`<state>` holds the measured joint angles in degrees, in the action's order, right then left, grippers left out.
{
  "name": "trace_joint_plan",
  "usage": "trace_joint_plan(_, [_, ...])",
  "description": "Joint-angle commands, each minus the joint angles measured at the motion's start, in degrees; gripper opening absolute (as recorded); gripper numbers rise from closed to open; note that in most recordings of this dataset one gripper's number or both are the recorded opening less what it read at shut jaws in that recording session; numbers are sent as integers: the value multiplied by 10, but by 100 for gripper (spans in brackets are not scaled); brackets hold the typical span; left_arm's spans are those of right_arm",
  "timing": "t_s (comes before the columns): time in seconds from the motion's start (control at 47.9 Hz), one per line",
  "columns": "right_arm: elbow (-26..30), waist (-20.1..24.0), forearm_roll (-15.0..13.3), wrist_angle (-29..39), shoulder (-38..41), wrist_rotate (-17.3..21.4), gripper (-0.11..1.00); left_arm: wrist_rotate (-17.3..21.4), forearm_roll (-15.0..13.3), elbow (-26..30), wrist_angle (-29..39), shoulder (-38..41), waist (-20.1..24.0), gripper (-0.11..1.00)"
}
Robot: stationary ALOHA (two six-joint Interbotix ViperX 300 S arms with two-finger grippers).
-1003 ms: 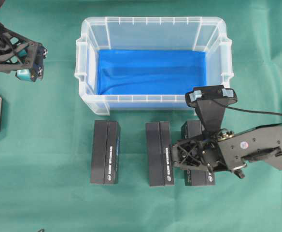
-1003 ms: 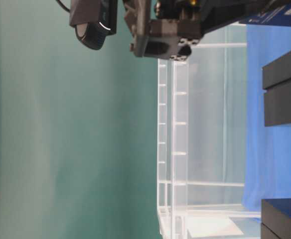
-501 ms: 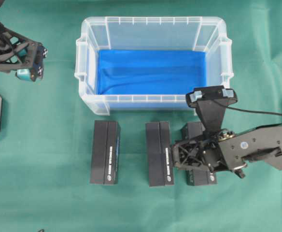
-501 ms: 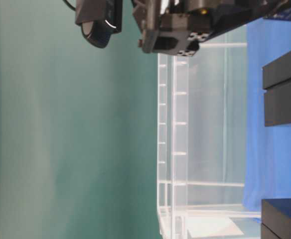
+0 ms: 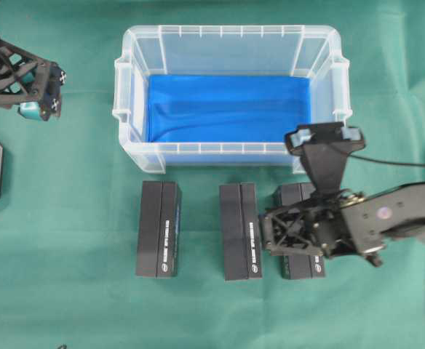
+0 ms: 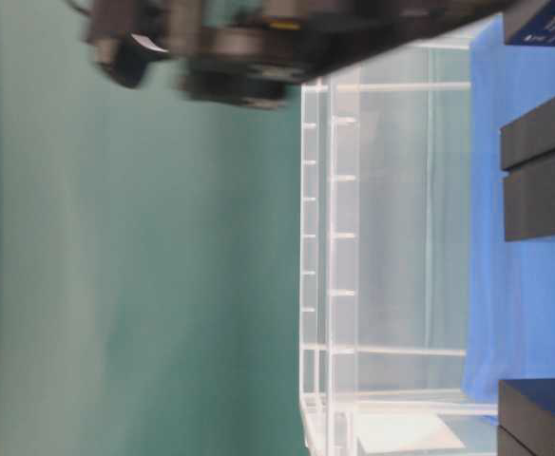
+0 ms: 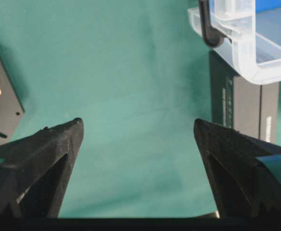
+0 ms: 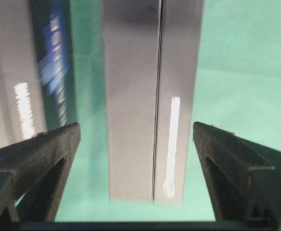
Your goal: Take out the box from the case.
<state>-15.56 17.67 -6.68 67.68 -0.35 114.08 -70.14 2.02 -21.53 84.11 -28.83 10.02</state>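
So the big clear plastic rectangular case with the ribbed rim and bright blue lining sits toward the far middle of the green cloth-covered table, and nothing but the blue liner shows inside it. Three long black rectangular boxes lie in a row on the cloth just on the near side of the case: the left black box, the middle black box, and the right black box, which is mostly covered by the arm over it. The right gripper is over that right box with its black fingers spread wide, one on each side of the box and not touching it in the wrist view. The left gripper is well off to the far left, also spread wide with nothing between its fingers, just green cloth below.
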Motion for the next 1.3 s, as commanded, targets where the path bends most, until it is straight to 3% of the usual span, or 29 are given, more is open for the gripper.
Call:
trace_joint_plan(0.0, [28,-4,-4,34,-36,-2,93,1,3,6,-3,-5,4,97])
trace_joint_plan(0.355, [127,-4,-4,162,-69,-27,91,5,3,7,-10,-5,9,97])
trace_joint_plan(0.69, [138,-9,-4,173,-68,-40,90,4,3,6,-11,-6,8,97])
trace_joint_plan(0.919, [120,-2,12,175,-86,-51,90,2,3,6,-10,-6,9,97])
trace_joint_plan(1.275, [11,31,17,178,-198,-21,90,-3,2,8,-10,-5,8,97])
